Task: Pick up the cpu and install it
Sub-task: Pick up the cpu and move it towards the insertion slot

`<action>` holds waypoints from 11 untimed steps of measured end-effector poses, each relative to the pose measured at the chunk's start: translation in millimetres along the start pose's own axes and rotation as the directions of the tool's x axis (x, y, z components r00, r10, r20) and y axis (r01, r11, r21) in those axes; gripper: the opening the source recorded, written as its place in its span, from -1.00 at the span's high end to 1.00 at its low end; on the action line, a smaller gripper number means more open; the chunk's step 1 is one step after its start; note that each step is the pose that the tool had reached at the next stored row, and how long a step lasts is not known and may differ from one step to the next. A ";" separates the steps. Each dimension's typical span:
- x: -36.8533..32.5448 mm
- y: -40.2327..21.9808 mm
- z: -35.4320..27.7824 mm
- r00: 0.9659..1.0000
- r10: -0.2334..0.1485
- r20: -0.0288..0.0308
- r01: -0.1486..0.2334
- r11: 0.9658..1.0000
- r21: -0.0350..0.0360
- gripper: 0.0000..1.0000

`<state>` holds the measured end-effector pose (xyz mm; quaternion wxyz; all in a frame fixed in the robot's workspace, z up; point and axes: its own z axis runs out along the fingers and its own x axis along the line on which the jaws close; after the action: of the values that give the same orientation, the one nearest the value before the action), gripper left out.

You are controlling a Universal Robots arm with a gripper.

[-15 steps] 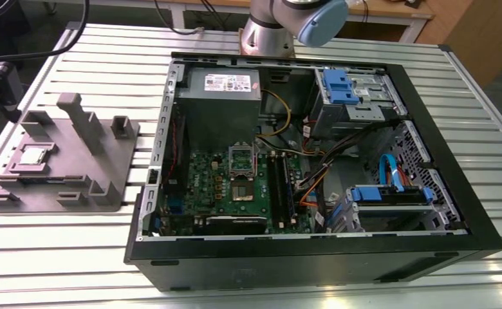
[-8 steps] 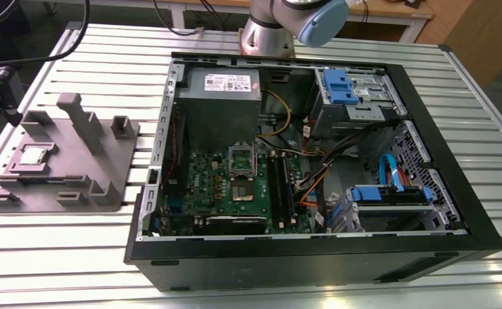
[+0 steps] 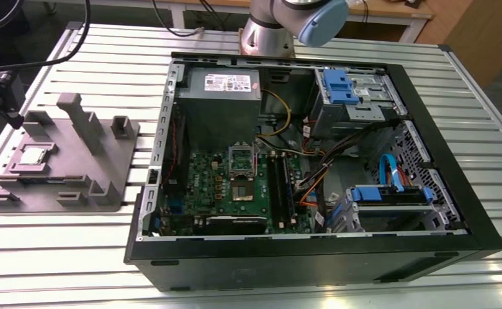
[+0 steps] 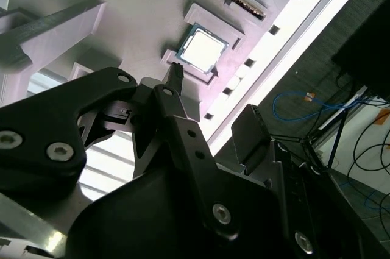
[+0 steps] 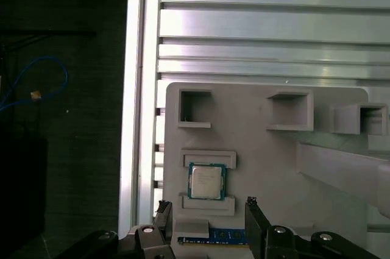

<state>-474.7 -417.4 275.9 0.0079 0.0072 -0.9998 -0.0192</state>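
Because the work is done from above, a slatted table (image 3: 62,257) is used as the base. The computer case (image 3: 320,264) is laid on its side on the table with the panel off, so that the motherboard (image 3: 204,187) is exposed. Beside the case, on the exterior view's left, a grey fixture (image 3: 105,161) is set flat on the slats; its raised lips are judged to keep parts located. The gripper (image 5: 207,207) is held over this fixture with its fingers (image 5: 256,216) spread apart and nothing between them, lined up astride the chip. The cpu (image 5: 206,181) is seated metal top up in a shallow recess of the fixture, not yet gripped or lifted.
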 end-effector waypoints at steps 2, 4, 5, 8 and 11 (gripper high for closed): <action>0.0 0.0 0.1 1.000 0.000 0.000 0.000 1.000 0.000 -0.18; 0.0 0.0 0.3 1.000 0.000 0.000 0.000 1.000 0.000 -0.18; 0.0 0.0 0.4 1.000 0.000 0.000 0.000 1.000 0.000 -0.18; 0.0 -0.1 0.5 1.000 0.000 0.000 0.000 1.000 0.000 -0.18; 0.0 -0.6 1.8 1.000 0.000 0.000 0.000 1.000 0.000 -0.18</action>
<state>-474.6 -417.9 274.1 0.0077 0.0072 -0.9998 -0.0193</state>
